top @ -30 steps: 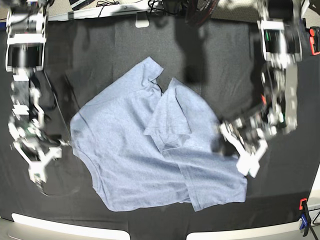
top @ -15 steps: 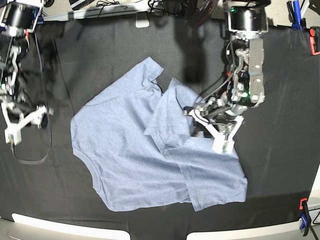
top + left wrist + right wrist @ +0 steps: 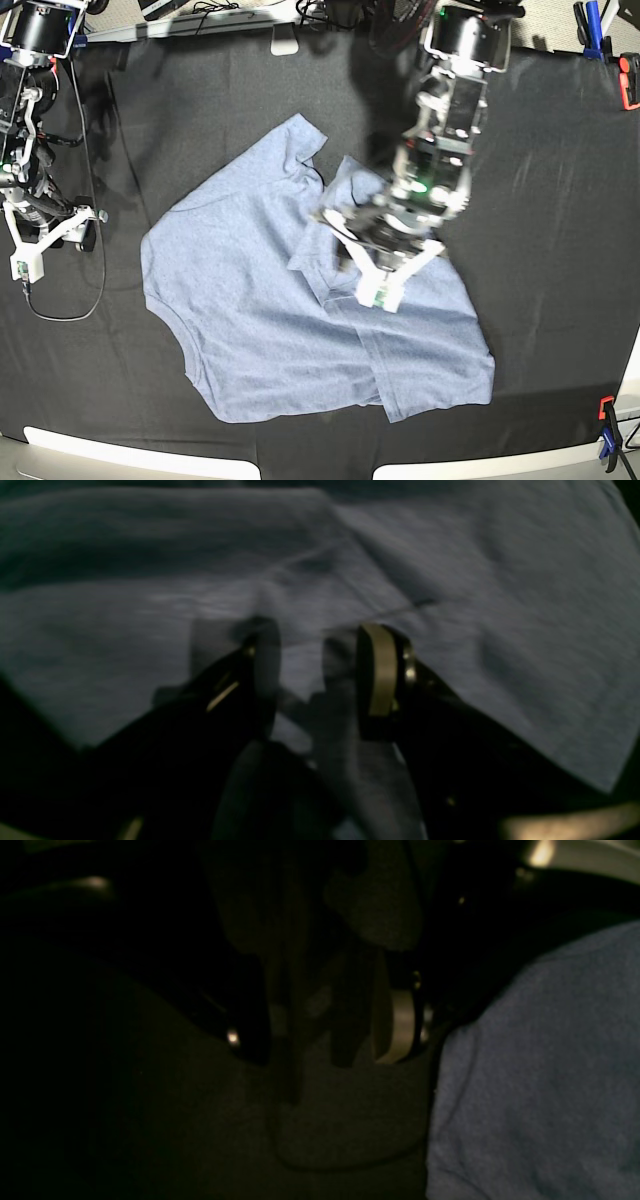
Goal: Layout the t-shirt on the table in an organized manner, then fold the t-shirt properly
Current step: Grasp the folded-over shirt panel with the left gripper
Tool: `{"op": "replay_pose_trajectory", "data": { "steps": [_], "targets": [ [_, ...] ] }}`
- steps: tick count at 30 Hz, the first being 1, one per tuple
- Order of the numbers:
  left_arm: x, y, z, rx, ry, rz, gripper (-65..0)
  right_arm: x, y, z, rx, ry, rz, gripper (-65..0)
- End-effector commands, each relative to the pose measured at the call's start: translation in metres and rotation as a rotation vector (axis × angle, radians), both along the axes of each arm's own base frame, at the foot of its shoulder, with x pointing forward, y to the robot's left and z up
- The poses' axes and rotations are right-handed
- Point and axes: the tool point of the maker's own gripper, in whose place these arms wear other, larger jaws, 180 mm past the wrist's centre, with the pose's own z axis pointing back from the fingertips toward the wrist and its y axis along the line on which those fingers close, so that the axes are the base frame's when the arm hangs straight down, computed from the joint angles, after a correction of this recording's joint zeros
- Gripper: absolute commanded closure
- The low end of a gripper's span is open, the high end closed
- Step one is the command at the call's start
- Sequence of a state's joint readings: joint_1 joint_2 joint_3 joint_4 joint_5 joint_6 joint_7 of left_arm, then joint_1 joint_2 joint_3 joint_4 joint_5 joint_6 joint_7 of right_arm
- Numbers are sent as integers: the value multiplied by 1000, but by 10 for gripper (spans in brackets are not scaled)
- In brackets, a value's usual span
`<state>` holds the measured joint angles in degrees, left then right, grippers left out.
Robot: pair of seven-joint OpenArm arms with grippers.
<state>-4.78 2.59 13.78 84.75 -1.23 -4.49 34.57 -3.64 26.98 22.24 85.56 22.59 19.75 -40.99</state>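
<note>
The blue-grey t-shirt (image 3: 250,300) lies crumpled and skewed on the black table (image 3: 560,200), with one part folded over near its middle (image 3: 340,230). My left gripper (image 3: 375,285) hovers over the shirt's middle, beside that folded part. In the left wrist view it (image 3: 317,670) stands open above the fabric (image 3: 500,580), with nothing between the jaws. My right gripper (image 3: 35,250) is at the far left over bare table, well clear of the shirt. The dark right wrist view shows it (image 3: 320,1040) open and empty, the shirt's edge (image 3: 540,1065) to its right.
A black cable (image 3: 70,310) hangs in a loop from the right gripper. Red (image 3: 630,85) and blue (image 3: 585,25) clamps sit at the back right corner, another clamp (image 3: 607,430) at the front right. Cables and equipment line the back edge.
The left arm swept leftward from the shirt's right side onto its middle. The right arm drew away from the shirt's left edge to the far left, then held still. Both grippers stayed open.
</note>
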Motion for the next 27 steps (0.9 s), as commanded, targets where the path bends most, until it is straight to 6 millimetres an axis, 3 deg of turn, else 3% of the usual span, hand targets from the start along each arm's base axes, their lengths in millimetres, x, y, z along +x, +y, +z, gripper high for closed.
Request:
{"op": "replay_pose_trajectory", "data": {
  "steps": [1, 7, 10, 16, 18, 21, 24, 27],
  "targets": [
    [9, -8, 19, -29, -50, 1, -230, 11, -4, 21, -20, -65, 14, -316],
    [8, -26, 26, -63, -50, -4, -230, 11, -4, 20, -19, -61, 14, -316],
    [9, -15, 7, 6, -21, 42, -230, 10, -4, 19, -20, -54, 13, -316],
    [-2, -16, -31, 43, 54, 30, -228, 10, -4, 19, -19, -52, 13, -316],
    [-2, -16, -32, 41, 55, 30, -170, 10, -4, 19, -19, -53, 13, -316],
    [2, -19, -21, 22, 18, 32, 0, 10, -4, 19, -19, -54, 14, -316],
    [8, -18, 1, 6, -35, 42, 0, 10, -4, 19, -20, -54, 14, -316],
    [8, -13, 36, -27, -116, 60, 0, 11, -4, 20, -20, -59, 14, -316]
  ]
}}
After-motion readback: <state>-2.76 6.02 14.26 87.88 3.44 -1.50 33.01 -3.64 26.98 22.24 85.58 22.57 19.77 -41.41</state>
